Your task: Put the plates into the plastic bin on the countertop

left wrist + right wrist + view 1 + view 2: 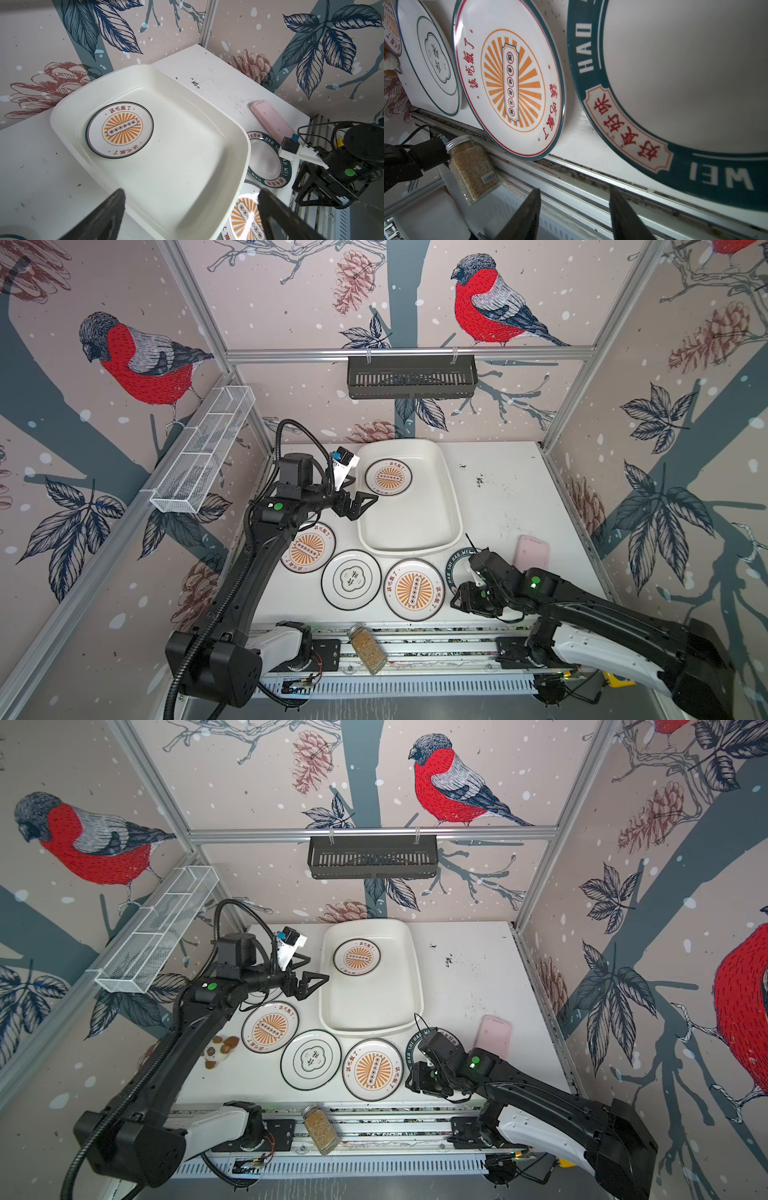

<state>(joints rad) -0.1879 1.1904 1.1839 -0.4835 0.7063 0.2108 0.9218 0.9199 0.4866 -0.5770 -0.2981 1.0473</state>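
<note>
Bin (415, 514) rests on countertop (507, 497). One sunburst plate (388, 477) lies flat inside it at bin's far-left corner, also clear in left wrist view (119, 129). Four more plates lie flat outside, along bin's near side: 2nd sunburst plate (309, 548) off bin's near-left corner, cloud plate (351, 580) and 3rd sunburst plate (414, 590) in front of bin, and green-band plate (452, 572) off its near-right corner, partly under R arm. L gripper (363, 489) hovers at bin's left rim, jaws wide, nothing btwn them. R gripper (459, 603) sits low in front of bin's near-right corner, at green-band plate's near edge. Right wrist view shows its fingers (527, 214) apart w/ a medium gap, only rail (571, 172) btwn them, no plate gripped. Pink case (531, 551) lies right of bin's near-right corner. Jar (368, 649) lies well in front of bin.
</note>
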